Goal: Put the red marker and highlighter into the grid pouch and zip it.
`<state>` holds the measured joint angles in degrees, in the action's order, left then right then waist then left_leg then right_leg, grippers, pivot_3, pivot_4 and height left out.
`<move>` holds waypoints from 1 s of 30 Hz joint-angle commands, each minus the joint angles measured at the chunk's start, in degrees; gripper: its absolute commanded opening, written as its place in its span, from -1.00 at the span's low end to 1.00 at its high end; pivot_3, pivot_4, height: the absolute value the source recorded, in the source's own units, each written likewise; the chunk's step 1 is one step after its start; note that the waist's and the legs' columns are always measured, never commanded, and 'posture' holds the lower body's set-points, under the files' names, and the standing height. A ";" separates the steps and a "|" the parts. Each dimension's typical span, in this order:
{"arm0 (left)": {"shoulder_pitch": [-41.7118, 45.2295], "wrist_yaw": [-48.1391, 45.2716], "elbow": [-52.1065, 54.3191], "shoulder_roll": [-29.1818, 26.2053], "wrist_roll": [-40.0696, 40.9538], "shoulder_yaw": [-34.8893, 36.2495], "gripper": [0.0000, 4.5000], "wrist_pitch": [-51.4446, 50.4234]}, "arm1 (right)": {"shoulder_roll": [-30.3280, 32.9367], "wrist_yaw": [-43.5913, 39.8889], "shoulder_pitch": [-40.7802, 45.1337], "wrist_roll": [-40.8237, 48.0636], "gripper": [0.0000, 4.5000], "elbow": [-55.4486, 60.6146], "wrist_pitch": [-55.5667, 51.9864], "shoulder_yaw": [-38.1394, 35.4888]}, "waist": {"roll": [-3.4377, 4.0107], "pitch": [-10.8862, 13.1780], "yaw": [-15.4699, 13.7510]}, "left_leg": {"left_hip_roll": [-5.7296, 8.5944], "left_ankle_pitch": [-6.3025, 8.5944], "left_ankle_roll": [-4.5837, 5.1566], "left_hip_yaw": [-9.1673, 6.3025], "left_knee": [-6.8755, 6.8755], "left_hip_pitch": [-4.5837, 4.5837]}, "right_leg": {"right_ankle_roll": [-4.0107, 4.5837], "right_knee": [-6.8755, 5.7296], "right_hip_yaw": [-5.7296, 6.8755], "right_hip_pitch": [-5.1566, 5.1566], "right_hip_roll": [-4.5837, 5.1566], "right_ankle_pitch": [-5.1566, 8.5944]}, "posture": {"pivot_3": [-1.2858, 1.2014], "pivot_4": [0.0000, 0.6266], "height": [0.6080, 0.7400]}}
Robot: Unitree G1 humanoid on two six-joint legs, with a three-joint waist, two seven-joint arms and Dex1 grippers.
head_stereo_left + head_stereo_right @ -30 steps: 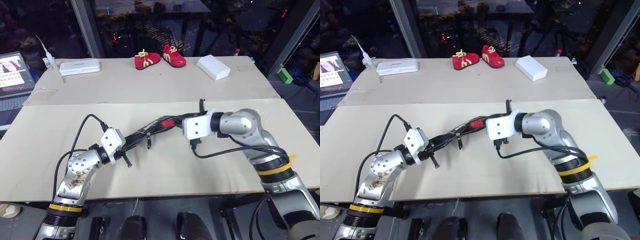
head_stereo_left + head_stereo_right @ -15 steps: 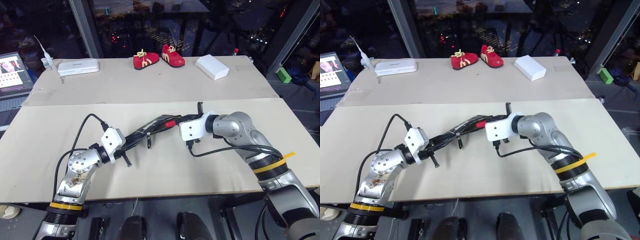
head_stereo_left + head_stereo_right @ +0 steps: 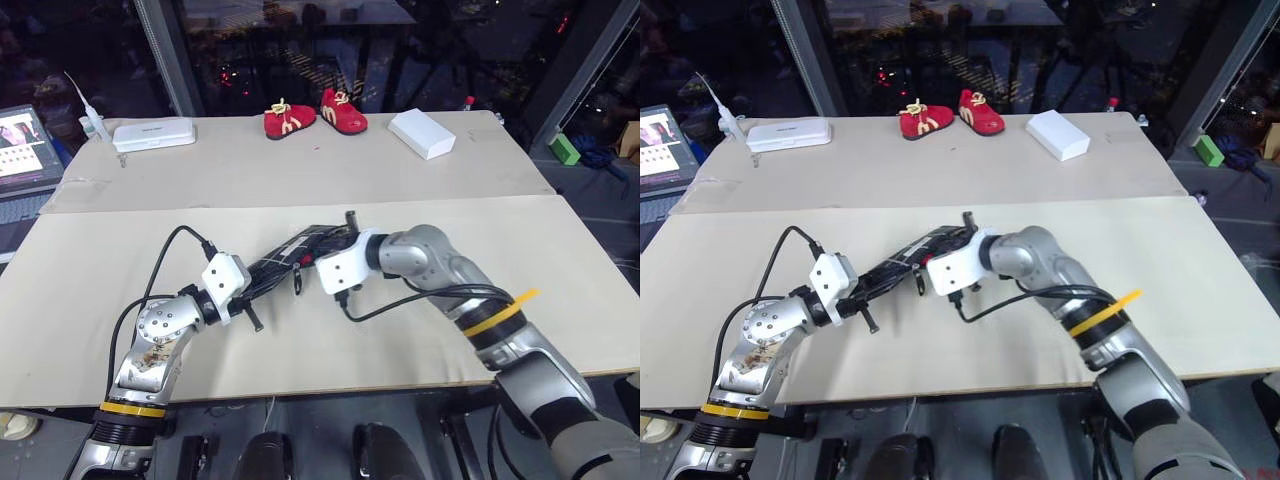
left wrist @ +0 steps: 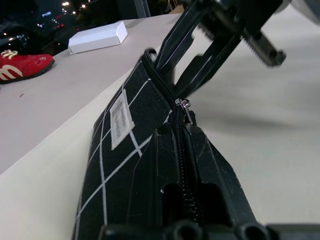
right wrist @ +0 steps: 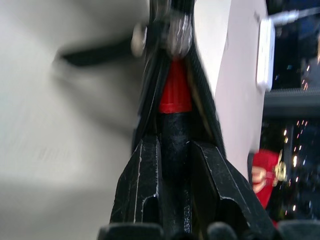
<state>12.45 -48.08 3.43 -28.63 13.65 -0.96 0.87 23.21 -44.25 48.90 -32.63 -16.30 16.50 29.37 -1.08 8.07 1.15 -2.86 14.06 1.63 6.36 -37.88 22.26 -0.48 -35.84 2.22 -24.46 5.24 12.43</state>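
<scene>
Inside the grid pouch [image 5: 200,85], red marker [image 5: 175,92] half swallowed, pinched by right gripper [image 5: 172,150]. Left gripper [image 4: 182,200] clamping pouch's zipper edge; highlighter indiscernible

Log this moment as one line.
left pincer: shut on grid pouch | right pincer: pushing red marker into pouch | zipper: open

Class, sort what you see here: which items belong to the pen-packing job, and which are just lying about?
Job:
black white-gridded fabric pouch
black-barrelled red-capped marker

Lying about:
pair of red shoes
white flat box
white long case
laptop
small green block
</scene>
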 commanded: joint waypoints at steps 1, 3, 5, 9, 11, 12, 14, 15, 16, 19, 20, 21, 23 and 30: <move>0.41 0.06 2.33 -0.42 1.02 0.98 -1.00 0.48 | -2.17 4.33 2.83 -1.38 -0.80 -4.17 3.32 1.15 | 0.00 0.00 -0.14 | 0.01 0.00 0.00 0.01 0.00 0.01 | 0.00 0.01 0.00 0.00 0.02 0.00 | 0.03 -0.52 1.00; 0.18 0.14 2.65 -0.48 1.06 1.05 -1.00 0.36 | -2.88 5.68 3.63 -1.69 -0.80 -5.98 4.90 1.73 | 0.00 0.00 -0.18 | 0.02 0.00 0.00 0.02 0.00 0.02 | 0.00 0.02 0.00 0.00 0.04 0.00 | 0.03 -0.52 1.00; -0.09 0.14 2.87 -0.58 1.08 1.10 -1.00 0.33 | -3.52 5.83 3.25 -0.75 -0.80 -6.40 7.31 2.29 | 0.00 0.00 -0.27 | 0.02 0.00 0.00 0.01 0.00 0.03 | 0.00 0.03 0.01 0.00 0.03 0.00 | 0.03 -0.52 1.00; -0.18 0.15 2.87 -0.69 1.09 1.12 -1.00 0.30 | -3.43 4.74 2.23 1.19 -0.80 -6.77 9.62 1.91 | 0.00 0.00 -0.18 | 0.01 0.00 0.00 0.00 0.00 0.03 | 0.00 0.03 0.01 -0.01 0.02 0.00 | 0.03 -0.52 1.00; -0.11 0.11 2.72 -0.70 1.07 1.12 -1.00 0.31 | -3.22 2.43 1.26 4.45 -0.58 -6.09 8.31 0.40 | 0.00 0.00 -0.17 | 0.01 0.00 0.00 0.00 0.00 0.02 | 0.00 0.02 0.01 0.00 0.02 0.00 | 0.03 -0.52 1.00; -0.07 0.09 2.62 -0.68 1.05 1.10 -1.00 0.33 | -3.12 0.51 0.67 6.86 -0.35 -5.14 6.60 -0.62 | 0.00 0.00 -0.18 | 0.01 0.00 0.00 0.00 0.00 0.02 | 0.00 0.02 0.01 0.00 0.02 0.00 | 0.03 -0.52 1.00; 0.04 0.03 2.45 -0.57 1.05 1.01 -1.00 0.37 | -2.73 0.93 1.27 8.83 -0.06 -4.89 4.88 -3.23 | 0.00 0.00 -0.19 | 0.00 0.00 0.00 -0.01 0.00 0.01 | 0.00 0.01 0.01 0.02 0.02 0.00 | 0.03 -0.52 1.00; 0.10 0.00 2.36 -0.51 1.02 0.93 -1.00 0.42 | -2.39 0.91 1.74 9.98 0.03 -5.20 4.80 -4.39 | 0.00 0.00 -0.19 | 0.00 0.00 0.00 -0.01 0.00 0.01 | 0.00 0.01 0.01 0.01 0.02 0.00 | 0.03 -0.52 1.00; 0.20 -0.03 2.20 -0.44 0.98 0.84 -1.00 0.48 | -1.74 1.06 2.09 10.20 0.03 -5.46 4.64 -5.07 | 0.00 0.00 -0.21 | 0.00 0.00 0.00 -0.01 0.00 0.01 | 0.01 0.01 0.01 0.01 0.03 -0.01 | 0.03 -0.52 1.00; 0.45 -0.09 1.86 -0.27 0.92 0.60 -1.00 0.64 | -0.02 -0.16 1.60 12.59 0.03 -4.81 3.44 -7.02 | 0.00 0.00 -0.27 | 0.01 0.00 0.00 -0.02 0.00 0.01 | 0.01 0.02 0.01 0.02 0.03 0.00 | 0.03 -0.52 1.00; 0.52 -0.10 1.77 -0.22 0.90 0.53 -1.00 0.69 | 0.43 -0.98 1.16 14.01 0.03 -4.08 3.07 -7.76 | 0.00 0.00 -0.27 | 0.01 0.00 0.00 -0.02 0.00 0.01 | 0.01 0.03 0.01 0.02 0.03 0.00 | 0.03 -0.52 1.00; 0.63 -0.10 1.68 -0.16 0.86 0.47 -1.00 0.74 | 0.68 -2.38 0.37 16.82 0.03 -2.57 1.54 -9.14 | 0.00 0.00 -0.27 | 0.00 0.00 0.00 -0.02 0.00 0.02 | 0.01 0.03 0.01 0.02 0.03 0.00 | 0.03 -0.52 1.00; 0.79 -0.08 1.56 -0.05 0.84 0.40 -1.00 0.78 | 1.48 -6.07 -1.38 23.20 0.03 1.24 -2.04 -12.04 | 0.00 0.00 -0.30 | -0.01 0.00 0.00 -0.03 0.00 0.03 | 0.00 0.04 0.02 0.01 0.02 0.00 | 0.03 -0.52 1.00; 0.71 -0.08 1.53 0.13 0.79 0.39 -1.00 0.88 | 12.29 -19.96 -9.47 43.68 0.03 15.69 -21.26 -21.95 | -0.01 0.00 -0.93 | -0.02 0.03 0.05 -0.16 0.00 0.03 | 0.00 0.14 0.11 0.12 0.12 -0.01 | 0.03 -0.52 1.00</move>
<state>12.60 -48.23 3.67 -28.65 13.69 -0.88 0.99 34.94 -64.04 39.00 7.68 -3.28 -1.12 10.53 -1.09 8.07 0.23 -2.87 14.10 1.69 6.19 -37.89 22.26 -0.48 -35.71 2.26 -24.34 5.38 12.42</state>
